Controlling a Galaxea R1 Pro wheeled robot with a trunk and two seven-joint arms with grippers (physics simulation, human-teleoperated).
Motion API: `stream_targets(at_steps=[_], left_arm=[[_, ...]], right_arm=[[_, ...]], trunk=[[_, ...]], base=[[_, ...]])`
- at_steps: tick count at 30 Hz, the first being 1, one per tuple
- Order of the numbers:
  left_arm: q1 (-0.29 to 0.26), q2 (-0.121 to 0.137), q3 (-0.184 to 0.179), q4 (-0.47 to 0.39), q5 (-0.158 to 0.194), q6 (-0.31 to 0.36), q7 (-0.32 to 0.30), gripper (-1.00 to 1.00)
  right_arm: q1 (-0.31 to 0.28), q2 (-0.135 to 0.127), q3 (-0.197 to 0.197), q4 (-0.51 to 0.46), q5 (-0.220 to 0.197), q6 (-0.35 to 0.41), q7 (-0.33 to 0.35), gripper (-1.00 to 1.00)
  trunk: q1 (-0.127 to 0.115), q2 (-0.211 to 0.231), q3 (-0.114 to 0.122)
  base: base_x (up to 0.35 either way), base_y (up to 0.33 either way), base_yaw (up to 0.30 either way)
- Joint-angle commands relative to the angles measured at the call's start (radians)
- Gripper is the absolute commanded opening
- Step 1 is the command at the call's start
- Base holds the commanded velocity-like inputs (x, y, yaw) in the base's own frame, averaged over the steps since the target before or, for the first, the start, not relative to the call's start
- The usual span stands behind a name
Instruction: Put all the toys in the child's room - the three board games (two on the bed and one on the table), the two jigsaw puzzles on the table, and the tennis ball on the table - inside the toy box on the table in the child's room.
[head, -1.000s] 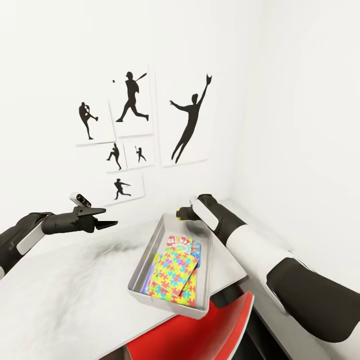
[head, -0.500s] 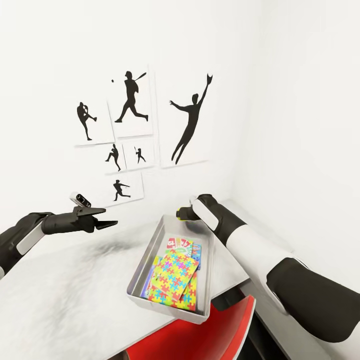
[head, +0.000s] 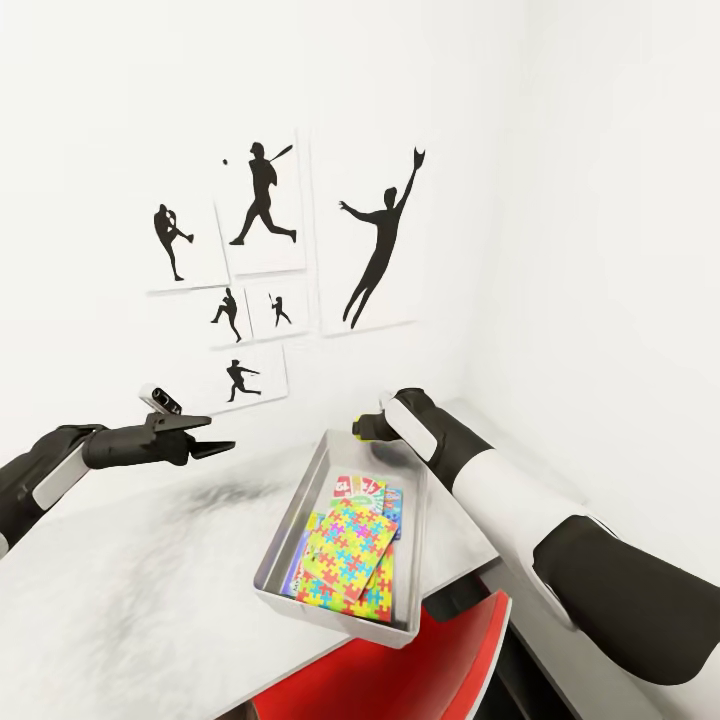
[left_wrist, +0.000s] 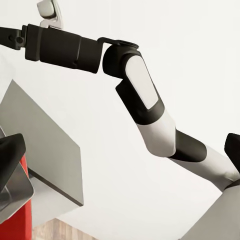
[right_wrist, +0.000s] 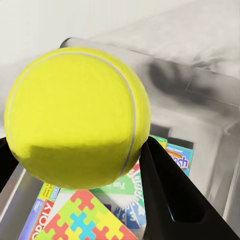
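Yellow-green tennis ball (right_wrist: 77, 117) sits in the right pincer (right_wrist: 80, 165) gripping it

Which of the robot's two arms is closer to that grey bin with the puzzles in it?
The right. Its tool holds the tennis ball just above the toy box's far end. The left tool hovers over the bare table, well off to the box's side.
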Motion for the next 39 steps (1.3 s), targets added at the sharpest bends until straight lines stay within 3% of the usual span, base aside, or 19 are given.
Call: stream_targets(at_steps=[1, 14, 21, 39], left_arm=[[-0.002, 0.001, -0.005, 0.000, 0.002, 0.011, -0.007, 1.00], [-0.002, 0.001, -0.005, 0.000, 0.001, 0.011, -0.007, 1.00], [-0.001, 0.001, -0.006, 0.000, 0.001, 0.009, -0.007, 1.00], [-0.001, 0.001, -0.007, 0.000, 0.000, 0.009, -0.007, 1.00]], right_arm=[[-0.002, 0.000, 0.004, 0.001, -0.013, 0.000, -0.013, -1.00], [0.003, 0.000, 0.006, 0.016, -0.007, -0.005, -0.014, -1.00], [0.003, 0.000, 0.007, 0.122, -0.005, -0.053, -0.014, -1.00], [0.003, 0.000, 0.009, 0.135, -0.006, -0.116, -0.022, -1.00]], trunk=[[0.001, -0.002, -0.002], [0.001, -0.002, -0.002], [0.001, -0.002, -0.002], [0.001, -0.002, -0.002]], base=[[0.000, 0.000, 0.000], [0.000, 0.000, 0.000], [0.000, 0.000, 0.000], [0.000, 0.000, 0.000]])
